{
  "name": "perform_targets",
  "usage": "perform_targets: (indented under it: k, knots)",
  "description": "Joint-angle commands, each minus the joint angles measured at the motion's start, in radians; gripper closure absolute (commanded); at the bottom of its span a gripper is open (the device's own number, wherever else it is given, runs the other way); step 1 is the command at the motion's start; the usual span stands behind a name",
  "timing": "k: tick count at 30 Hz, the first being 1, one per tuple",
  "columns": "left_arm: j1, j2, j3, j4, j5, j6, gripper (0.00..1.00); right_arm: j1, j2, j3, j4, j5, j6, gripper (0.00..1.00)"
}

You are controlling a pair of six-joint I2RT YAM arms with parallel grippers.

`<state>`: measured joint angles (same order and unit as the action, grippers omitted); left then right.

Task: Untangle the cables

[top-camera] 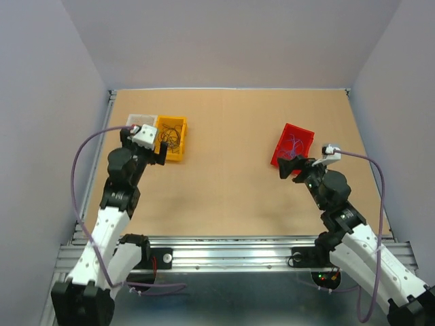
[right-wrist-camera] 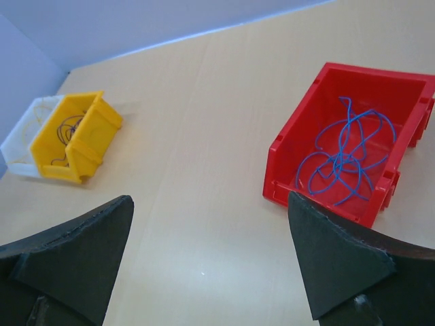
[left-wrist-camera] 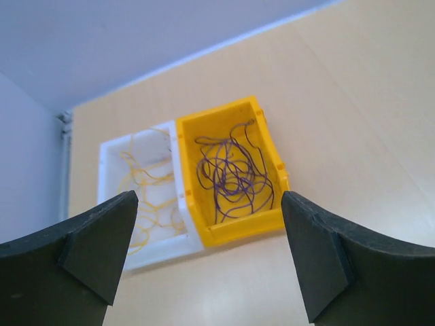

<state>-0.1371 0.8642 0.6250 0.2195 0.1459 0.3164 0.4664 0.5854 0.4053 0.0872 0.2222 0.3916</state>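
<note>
Thin dark purple cables (left-wrist-camera: pixel 234 173) lie in a loose tangle inside a yellow bin (left-wrist-camera: pixel 238 231) at the table's left. Yellow-orange cables (left-wrist-camera: pixel 146 180) loop in the white bin (left-wrist-camera: pixel 109 156) touching its left side. Blue cables (right-wrist-camera: pixel 343 159) rest in a red bin (right-wrist-camera: pixel 292 170) on the right. My left gripper (left-wrist-camera: pixel 209 265) hangs open just in front of the yellow bin (top-camera: pixel 178 125), holding nothing. My right gripper (right-wrist-camera: pixel 209 258) is open over bare table, left of and in front of the red bin (top-camera: pixel 293 130), with nothing in it.
The tan tabletop (top-camera: pixel 231 183) stretches between the two groups of bins. Grey walls close in the table on the left, right and far sides. A metal rail (top-camera: pixel 238 244) with both arm bases runs along the near edge.
</note>
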Motion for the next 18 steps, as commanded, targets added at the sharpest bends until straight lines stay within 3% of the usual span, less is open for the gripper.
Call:
perform_targets:
  k: [1,6,9,18]
  knots:
    - [0.013,-0.259,-0.215,0.102,-0.029,0.02,0.01,0.005,-0.096,-0.046,0.077,-0.014,-0.033,0.0]
    - [0.013,-0.633,-0.402,0.153,-0.028,0.032,0.01,0.005,-0.179,-0.074,0.077,0.015,-0.017,0.0]
    - [0.013,-0.708,-0.424,0.132,0.049,0.044,0.01,0.005,-0.179,-0.079,0.075,0.029,-0.011,0.0]
    - [0.013,-0.579,-0.395,0.133,0.083,0.056,0.01,0.005,-0.125,-0.062,0.074,0.017,-0.007,0.0]
